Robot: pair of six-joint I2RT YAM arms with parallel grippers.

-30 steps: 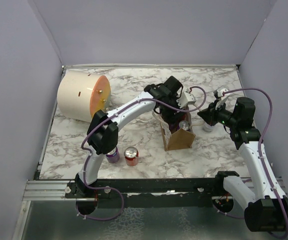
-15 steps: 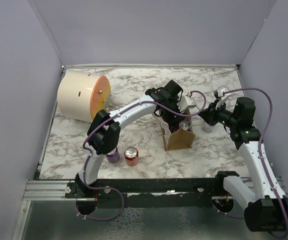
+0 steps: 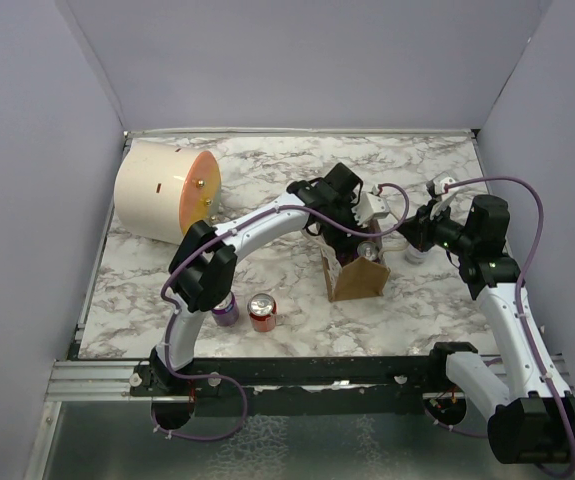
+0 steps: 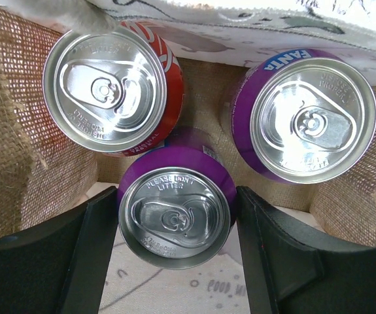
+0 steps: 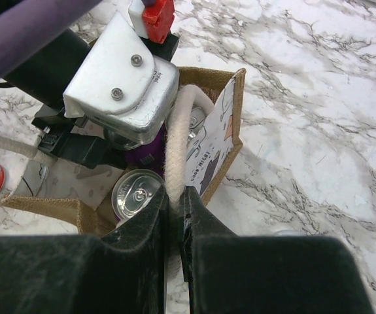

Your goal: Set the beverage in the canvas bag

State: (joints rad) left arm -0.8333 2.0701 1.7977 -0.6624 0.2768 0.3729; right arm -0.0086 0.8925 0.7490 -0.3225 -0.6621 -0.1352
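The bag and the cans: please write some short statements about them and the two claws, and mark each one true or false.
1. Three cans stand inside the bag. True.
2. The left claw grips a red can. False: it is open around a purple can.
3. The right claw pinches the bag's white handle. True.
4. No can stands outside the bag. False: a spare purple can and a spare red can stand outside it.
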